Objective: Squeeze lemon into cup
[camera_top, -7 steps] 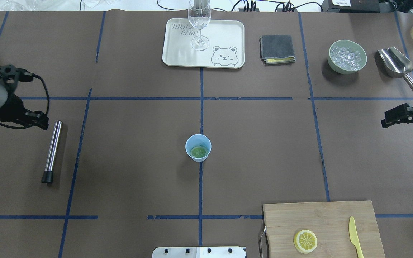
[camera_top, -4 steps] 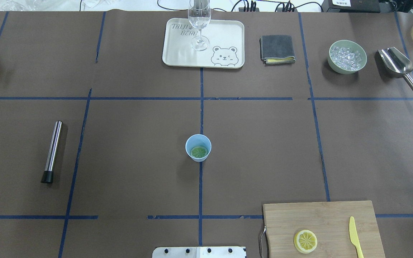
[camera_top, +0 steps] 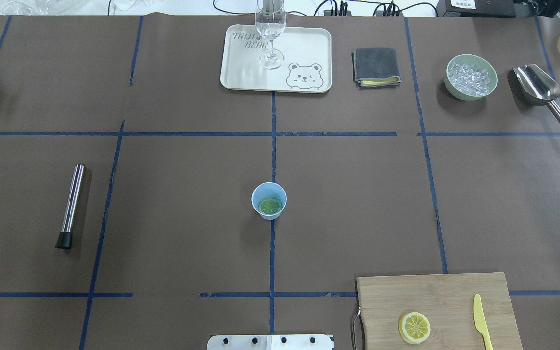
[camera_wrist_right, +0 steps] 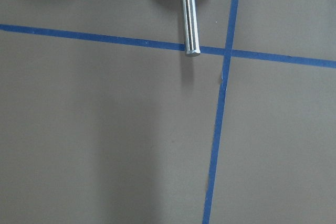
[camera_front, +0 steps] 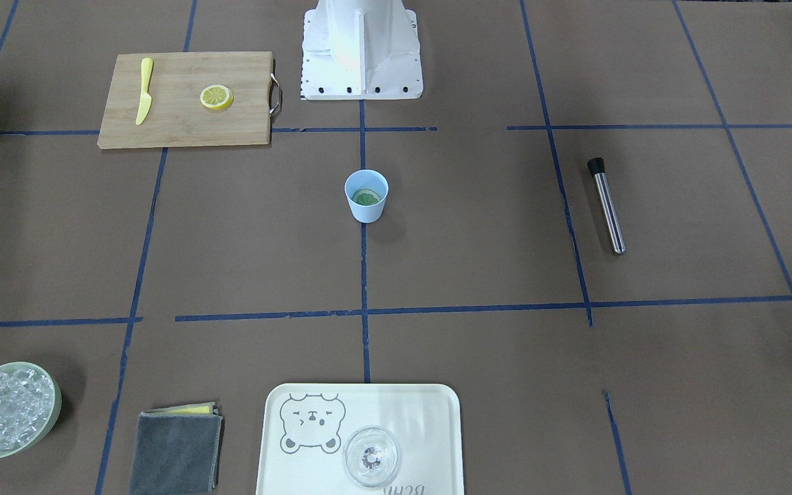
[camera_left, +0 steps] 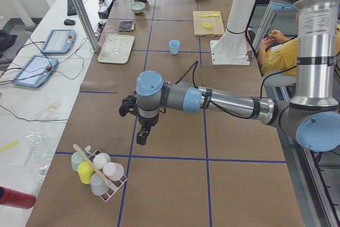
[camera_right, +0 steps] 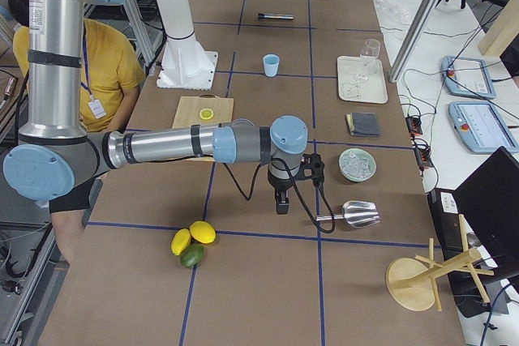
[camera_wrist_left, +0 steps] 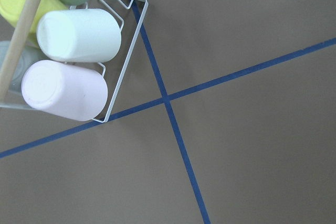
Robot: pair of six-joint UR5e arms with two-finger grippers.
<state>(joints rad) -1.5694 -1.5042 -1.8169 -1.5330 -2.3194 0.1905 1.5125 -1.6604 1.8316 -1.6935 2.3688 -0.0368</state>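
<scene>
The light-blue cup [camera_top: 269, 194] stands upright at the table's centre, on a blue tape line; it also shows in the front-facing view [camera_front: 366, 210]. A lemon slice [camera_top: 270, 206] lies flat inside it, tinted green. A second lemon slice [camera_top: 414, 327] lies on the wooden cutting board [camera_top: 435, 296]. My left gripper [camera_left: 142, 137] hangs far off at the table's left end, near a cup rack. My right gripper [camera_right: 280, 202] hangs at the right end, near the scoop. Both show only in the side views, so I cannot tell if they are open or shut.
A yellow knife [camera_top: 479, 321] lies on the board. A tray [camera_top: 299, 53] carries a stemmed glass [camera_top: 270, 34]. A grey cloth [camera_top: 376, 66], a bowl of ice [camera_top: 471, 77], a steel scoop [camera_top: 537, 87] and a steel rod [camera_top: 71, 204] lie around. A cup rack [camera_wrist_left: 68, 45] stands at the left end.
Both arms have pulled outward and left the overhead view, the left arm to the left, the right arm to the right. The cup and both slices have not moved.
</scene>
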